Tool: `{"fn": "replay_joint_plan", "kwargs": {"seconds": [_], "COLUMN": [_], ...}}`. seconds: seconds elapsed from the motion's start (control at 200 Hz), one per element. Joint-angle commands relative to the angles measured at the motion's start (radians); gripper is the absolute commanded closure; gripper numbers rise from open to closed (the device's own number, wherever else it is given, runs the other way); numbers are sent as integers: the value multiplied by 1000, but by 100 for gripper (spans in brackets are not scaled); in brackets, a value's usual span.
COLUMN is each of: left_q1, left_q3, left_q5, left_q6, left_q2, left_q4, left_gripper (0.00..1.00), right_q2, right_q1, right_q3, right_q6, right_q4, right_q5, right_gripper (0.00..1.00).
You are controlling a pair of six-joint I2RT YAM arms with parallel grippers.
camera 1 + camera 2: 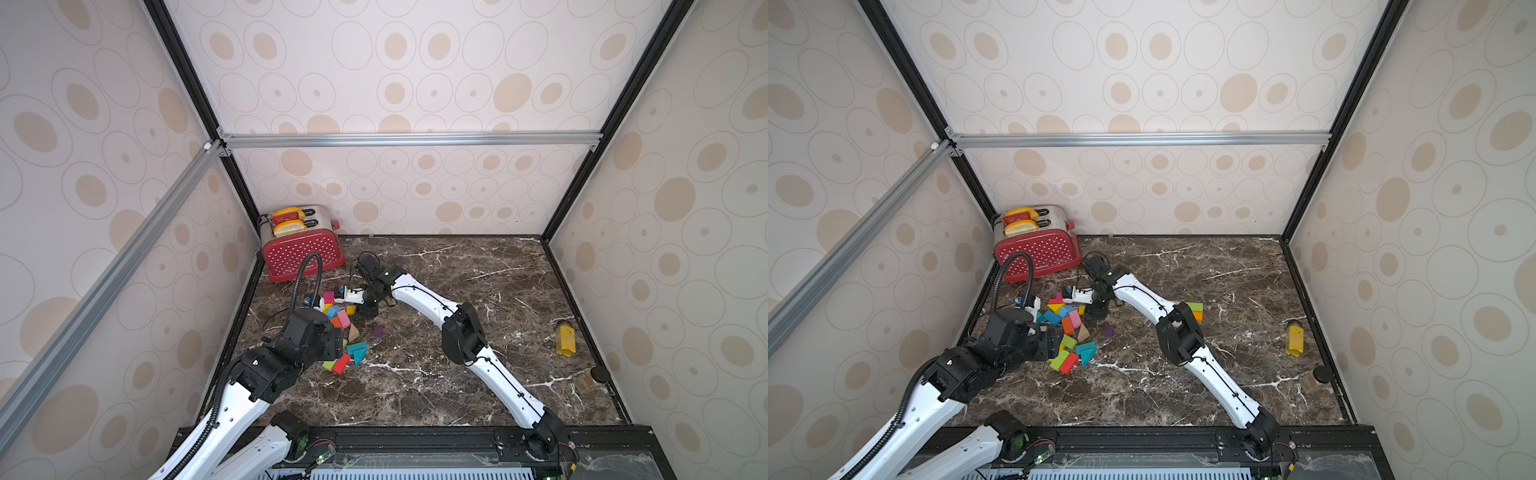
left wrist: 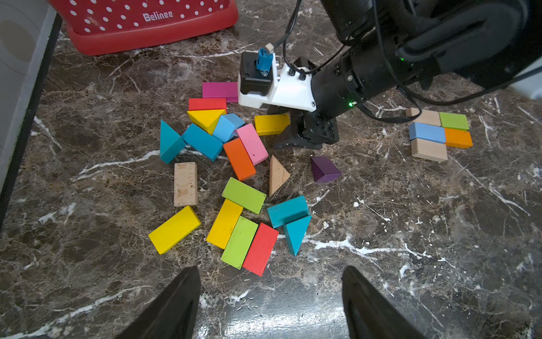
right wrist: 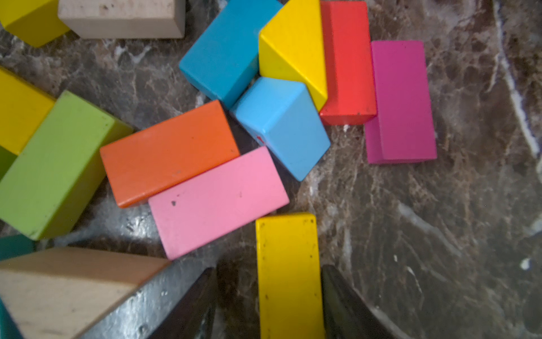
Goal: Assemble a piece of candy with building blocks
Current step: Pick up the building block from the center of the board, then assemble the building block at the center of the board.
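Observation:
The building blocks [image 2: 234, 176] lie in a loose coloured pile at the table's left; both top views show them [image 1: 343, 332] [image 1: 1073, 332]. A small flat group of bare, green, blue and orange bricks [image 2: 440, 133] sits apart to the right, partly behind the right arm [image 1: 1196, 309]. My right gripper [image 3: 268, 270] is down at the pile's far edge, straddling a yellow brick [image 3: 289, 273]. One finger [image 3: 337, 293] touches the brick; the other stands a gap away. My left gripper [image 2: 270, 268] hangs open over bare table by the pile's near edge, holding nothing.
A red polka-dot toaster [image 1: 303, 253] stands in the back left corner, just behind the pile. A mustard-yellow bottle [image 1: 565, 338] and a tipped jar with a black lid [image 1: 590, 380] lie near the right wall. A purple wedge [image 1: 378, 331] sits alone right of the pile.

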Motion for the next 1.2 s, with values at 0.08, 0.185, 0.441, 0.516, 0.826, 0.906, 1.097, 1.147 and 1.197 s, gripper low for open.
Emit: {"fn": "replay_joint_plan", "kwargs": {"seconds": [0.08,0.185,0.441,0.516,0.826,0.906,1.097,1.147,1.197], "left_q1": [10,10,10,9,9,9,9,10,9], "left_q3": [-1,0,0,-1,-1,-3,-4,-4,-4], "left_q5": [-1,-1,-2,2,18,16,13,13,13], "left_q6": [13,14,17,17,20,20,18,18,17], "left_q2": [-7,-5,-16,-21,-27,-34,-48,-51,-54], "left_q4": [3,3,3,4,9,9,9,9,10], "left_gripper": [23,23,23,23,23,23,23,23,23], "right_q2": [14,3,-85,-135,-321,-388,-587,-644,-712], "right_q1": [6,5,4,2,-20,-33,-58,-67,-78], "right_q3": [-20,-32,-95,-156,-315,-423,-693,-763,-850], "right_q6": [2,15,48,54,105,118,113,120,126], "right_q4": [-38,-29,30,69,114,145,231,249,272], "right_q5": [76,81,126,128,116,112,133,144,147], "right_gripper": [57,61,71,71,73,73,73,73,73]}}
